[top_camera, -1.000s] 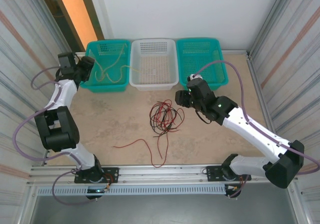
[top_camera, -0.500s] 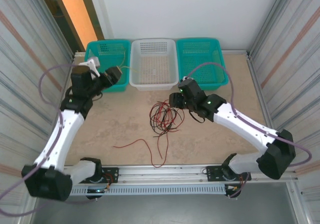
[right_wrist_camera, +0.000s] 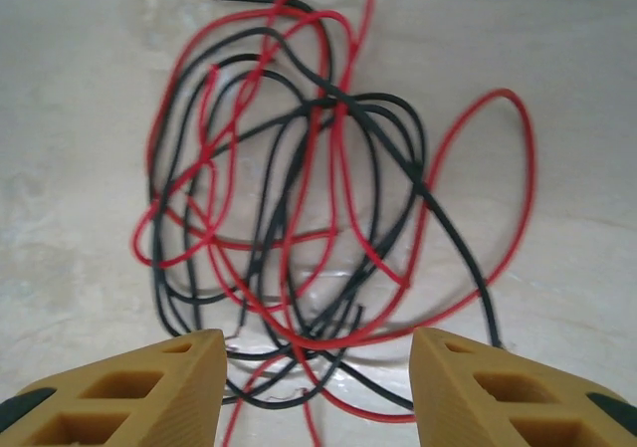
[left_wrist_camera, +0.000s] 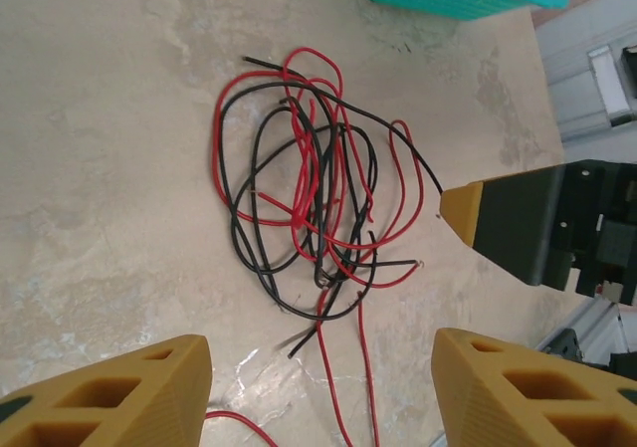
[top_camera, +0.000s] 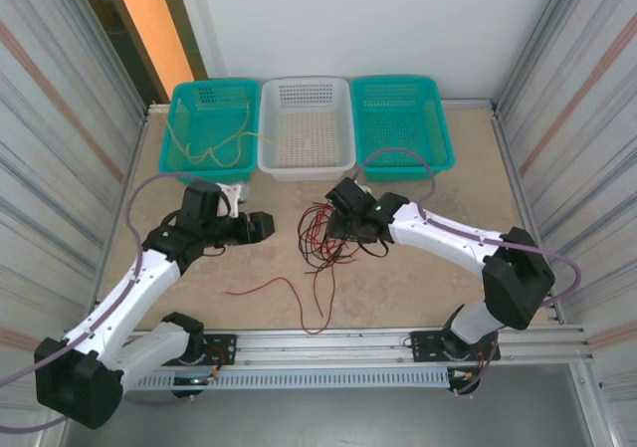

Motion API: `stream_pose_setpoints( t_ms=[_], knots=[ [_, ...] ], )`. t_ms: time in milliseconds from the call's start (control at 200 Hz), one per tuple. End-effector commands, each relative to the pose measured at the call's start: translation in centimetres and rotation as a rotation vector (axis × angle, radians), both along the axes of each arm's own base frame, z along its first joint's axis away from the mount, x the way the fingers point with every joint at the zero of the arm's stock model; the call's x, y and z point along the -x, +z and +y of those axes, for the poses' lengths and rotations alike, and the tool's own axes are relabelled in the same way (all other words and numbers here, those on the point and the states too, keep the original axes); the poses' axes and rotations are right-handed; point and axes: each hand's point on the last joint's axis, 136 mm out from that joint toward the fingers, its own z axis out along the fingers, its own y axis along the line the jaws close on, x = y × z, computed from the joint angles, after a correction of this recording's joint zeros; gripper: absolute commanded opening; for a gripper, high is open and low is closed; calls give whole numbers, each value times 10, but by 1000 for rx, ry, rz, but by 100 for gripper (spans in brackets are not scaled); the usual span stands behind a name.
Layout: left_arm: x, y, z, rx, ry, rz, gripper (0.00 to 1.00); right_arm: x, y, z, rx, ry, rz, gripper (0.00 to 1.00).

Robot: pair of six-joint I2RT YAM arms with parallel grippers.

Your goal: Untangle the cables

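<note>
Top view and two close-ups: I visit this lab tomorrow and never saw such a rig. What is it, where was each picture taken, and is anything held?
Two robot arms are bolted at the near edge of a table. The top view looks down from above; each close-up comes from a camera on one wrist, so the yellow fingers belong to that arm's end effector. On the table lies a tangle of red and black cables, one red strand trailing toward the arms. A yellow cable lies in the left teal basket at the far edge. The left end effector and right end effector are open near the tangle, holding nothing.
</note>
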Motion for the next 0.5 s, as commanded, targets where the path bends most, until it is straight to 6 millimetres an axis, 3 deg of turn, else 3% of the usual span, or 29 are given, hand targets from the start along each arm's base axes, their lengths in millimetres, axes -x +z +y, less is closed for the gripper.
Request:
stream_pose_setpoints(
  t_ms=[0,276,491],
  knots=[
    [-3,-6,-12,9,-47,11,58,9,-2,-26,48,-82,20,47],
    [-8,-8,-35,-5,-112,37,52,-7,-8,-22,-30,-123,48,33],
    [-5,-7,-34,-9,-117,35,53,-33,-2,-22,-23,-80,30,33]
  ],
)
